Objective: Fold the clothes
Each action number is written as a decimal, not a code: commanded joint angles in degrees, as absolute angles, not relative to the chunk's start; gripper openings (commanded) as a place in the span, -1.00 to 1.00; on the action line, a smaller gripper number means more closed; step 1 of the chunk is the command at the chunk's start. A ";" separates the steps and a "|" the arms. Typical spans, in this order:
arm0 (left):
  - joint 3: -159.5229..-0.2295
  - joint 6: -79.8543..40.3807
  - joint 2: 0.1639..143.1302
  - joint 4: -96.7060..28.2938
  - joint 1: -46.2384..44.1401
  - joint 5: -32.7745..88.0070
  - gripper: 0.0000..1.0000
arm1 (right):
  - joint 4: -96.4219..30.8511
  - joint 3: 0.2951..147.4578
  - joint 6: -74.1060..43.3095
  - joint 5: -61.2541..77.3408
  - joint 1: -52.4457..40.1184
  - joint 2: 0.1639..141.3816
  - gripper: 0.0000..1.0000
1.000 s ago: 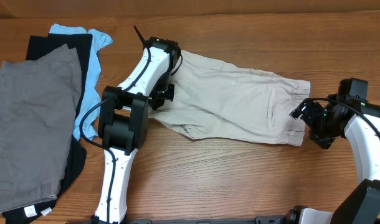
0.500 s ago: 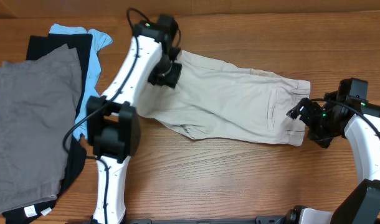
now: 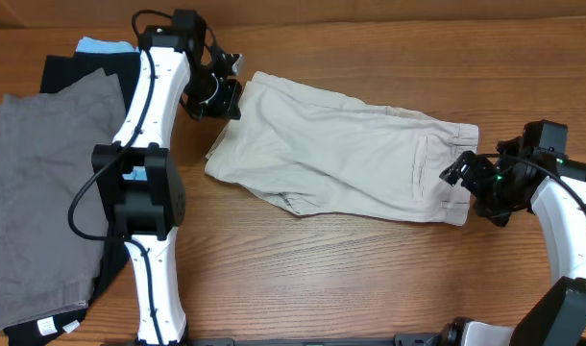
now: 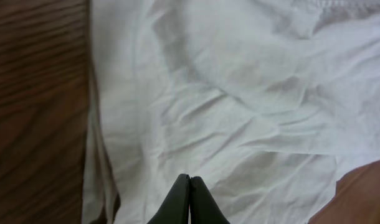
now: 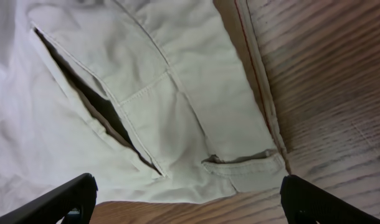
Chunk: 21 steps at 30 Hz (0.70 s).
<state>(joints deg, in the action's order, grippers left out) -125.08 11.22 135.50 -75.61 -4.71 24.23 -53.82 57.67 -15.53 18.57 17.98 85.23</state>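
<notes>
The pale beige shorts lie spread across the middle of the table, legs to the left and waistband with stitched pocket to the right. My left gripper is shut at the far-left corner of a leg. In the left wrist view its tips sit together over wrinkled cloth, and I see no fabric between them. My right gripper is open at the waistband end. In the right wrist view its fingers are spread wide around the waistband's front corner, not touching it.
A pile at the left edge holds darker grey shorts on a black garment and a light blue garment. The wooden table shows in front of the shorts.
My left arm has swung up and to the left, off the middle of the left leg to its far corner. The leg now lies uncovered. The right arm has not moved.
</notes>
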 commanded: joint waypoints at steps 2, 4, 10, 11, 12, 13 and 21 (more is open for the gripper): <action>-124.51 16.58 139.76 -75.77 -5.93 28.51 -0.92 | -52.99 57.71 -14.74 19.20 17.98 84.88 0.95; -124.51 16.53 141.62 -75.75 -5.93 28.53 -0.92 | -53.01 57.71 -14.50 19.22 17.98 84.88 0.96; -124.51 16.01 144.66 -74.70 -5.45 26.87 -0.92 | -52.99 57.71 -13.63 19.20 17.98 84.88 0.97; -124.51 15.62 144.99 -74.39 -5.41 26.04 -0.92 | -52.97 57.71 -13.63 19.20 18.00 84.88 0.98; -124.51 15.14 145.05 -74.24 -5.41 25.08 -0.92 | -52.90 57.71 -13.63 19.18 18.02 84.88 0.98; -124.51 14.57 145.53 -73.97 -5.41 23.90 -0.92 | -52.71 57.71 -13.43 19.16 18.04 84.88 0.99; -124.51 8.97 148.33 -72.53 -5.41 18.22 -0.92 | -49.71 57.69 -12.99 9.85 18.04 85.17 1.00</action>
